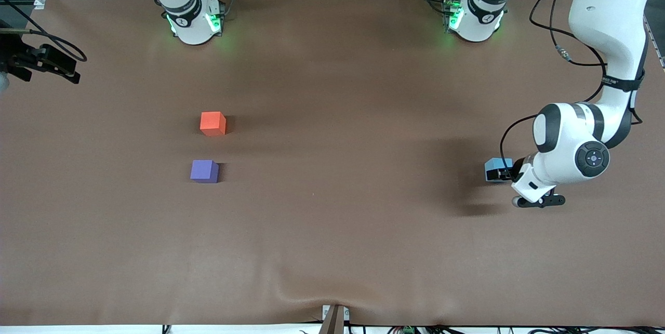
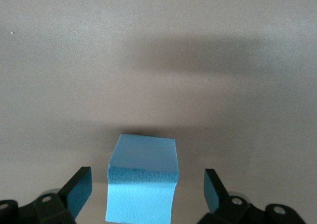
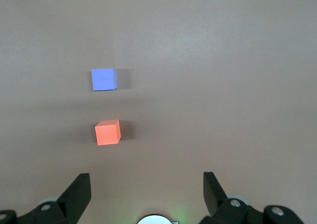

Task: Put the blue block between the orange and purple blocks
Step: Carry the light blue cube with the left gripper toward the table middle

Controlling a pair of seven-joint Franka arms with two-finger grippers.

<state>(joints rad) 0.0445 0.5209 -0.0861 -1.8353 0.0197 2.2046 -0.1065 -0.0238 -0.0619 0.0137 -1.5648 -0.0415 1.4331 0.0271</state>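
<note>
Brown and matte, the bench carries three small cubes while two Franka arms work from its top edge. Low at the left arm's end, the left pincer stands wide, its fingers on either side of the blue block with clear gaps showing, so the cube sits on the bench and is not yet gripped. Well apart, toward the right arm's end, the orange block lies farther from the front camera and the purple block nearer to it, with a gap between them that looks scarcely wider than one cube. The right pincer, also spread wide, waits high over the bench near its own base, holding nothing. Risks appear twofold: a closure off-centre could twist or nudge the blue block out of the fingers, and a slightly skewed set-down into that tight gap could shove either neighbour aside.
</note>
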